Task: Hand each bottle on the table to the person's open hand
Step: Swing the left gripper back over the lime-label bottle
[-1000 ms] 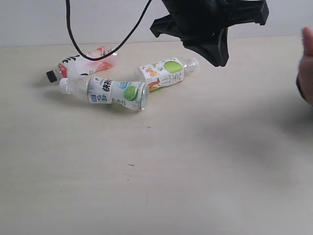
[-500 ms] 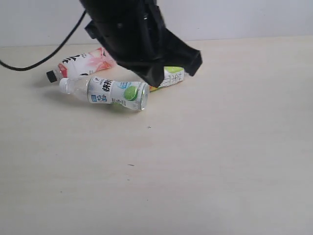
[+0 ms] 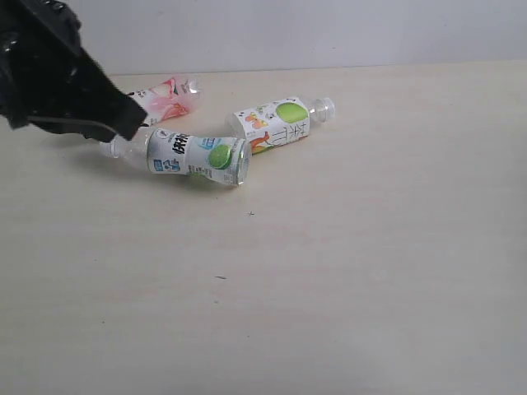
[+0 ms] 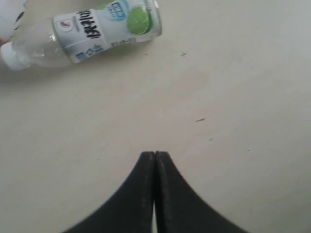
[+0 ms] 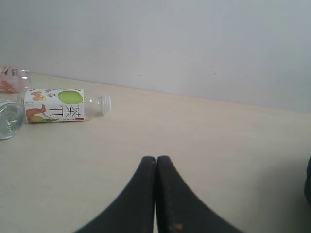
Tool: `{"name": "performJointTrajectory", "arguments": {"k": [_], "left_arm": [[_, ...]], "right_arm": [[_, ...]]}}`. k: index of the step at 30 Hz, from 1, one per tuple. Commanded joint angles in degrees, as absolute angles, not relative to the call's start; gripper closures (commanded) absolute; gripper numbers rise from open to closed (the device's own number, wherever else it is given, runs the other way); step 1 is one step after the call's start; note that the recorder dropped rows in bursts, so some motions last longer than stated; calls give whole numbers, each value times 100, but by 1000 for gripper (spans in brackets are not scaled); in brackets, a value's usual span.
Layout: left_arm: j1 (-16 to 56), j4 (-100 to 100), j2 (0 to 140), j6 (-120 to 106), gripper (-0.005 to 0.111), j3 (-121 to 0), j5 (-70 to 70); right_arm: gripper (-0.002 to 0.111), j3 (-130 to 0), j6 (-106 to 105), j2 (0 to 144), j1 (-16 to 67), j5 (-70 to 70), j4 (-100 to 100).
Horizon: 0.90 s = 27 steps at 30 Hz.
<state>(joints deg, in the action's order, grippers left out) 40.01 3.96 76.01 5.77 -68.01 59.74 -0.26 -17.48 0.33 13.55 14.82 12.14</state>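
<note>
Three bottles (image 3: 198,156) sideways on table (image 3: 346,288)

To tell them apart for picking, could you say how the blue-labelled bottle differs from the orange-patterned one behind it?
The blue-labelled bottle carries bold black characters and a lime slice; the orange-patterned bottle shows orange drawings and a green disc. In the exterior view the first's cap points left, the second's right. Both lie sideways on the table, with pale caps.

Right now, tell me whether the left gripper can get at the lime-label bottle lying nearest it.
Probably yes: the left gripper hangs over bare table, nothing lies between it and the lime-label bottle, but its jaws are shut and must open first.
</note>
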Motion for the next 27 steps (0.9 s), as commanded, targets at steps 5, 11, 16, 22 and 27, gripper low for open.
{"name": "performJointTrajectory", "arguments": {"k": [5,11,16,22,27], "left_arm": [[3534,437,7279,511,106,-6241,5549],[3534,437,7279,511,106,-6139,5336],[3534,437,7279,490,106,-6139,5288],[3534,437,7279,497,106,-6139,5183],[3534,437,7279,497,106,-6139,5139]], "right_arm": [[108,0,-1781,0,1335,1407,1209],[108,0,-1781,0,1335,1407,1209],[108,0,-1781,0,1335,1407,1209],[108,0,-1781,0,1335,1407,1209],[108,0,-1781,0,1335,1407,1209]]}}
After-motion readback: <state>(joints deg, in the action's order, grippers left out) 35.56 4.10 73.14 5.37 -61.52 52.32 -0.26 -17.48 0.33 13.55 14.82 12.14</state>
